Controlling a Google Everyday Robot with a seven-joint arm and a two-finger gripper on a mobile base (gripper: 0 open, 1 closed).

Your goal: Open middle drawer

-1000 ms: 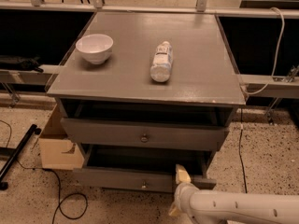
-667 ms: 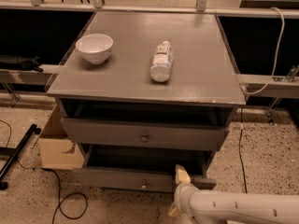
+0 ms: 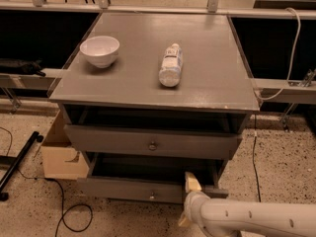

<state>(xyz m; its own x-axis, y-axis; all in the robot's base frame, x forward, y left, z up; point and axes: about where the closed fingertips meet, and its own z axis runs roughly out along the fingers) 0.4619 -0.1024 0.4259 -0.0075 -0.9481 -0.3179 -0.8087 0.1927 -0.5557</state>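
- One cardboard box (image 3: 57, 157) sits on the floor against the cabinet's left flank. It is clear of the drawer fronts and does not block their travel.
- White bowl (image 3: 99, 51): upright on the cabinet top (image 3: 207, 63), near the left edge, well apart from the bottle.
- Clear bottle (image 3: 171, 65): lying on its side mid-top. It could roll if the cabinet is jolted, so a smooth pull seems wise.
- Top drawer (image 3: 108, 141): the wide front stands forward, with dark interior showing behind it.
- Middle drawer (image 3: 118, 189): second tier, directly below. Its front stands out from the carcass with dark interior showing above it, so it appears partly open. Its small knob (image 3: 151, 196) is at centre and untouched.
- Gripper (image 3: 188, 201): at the right part of the middle drawer's front, by its upper edge and right of the knob. This is probably for drawing the panel outward. It is fully open, with no hold on the panel.
- Arm (image 3: 256, 220): enters low from the right, across open speckled floor that leaves room to pull back.
- Cable (image 3: 295, 48): hangs at far right, away from the drawers.
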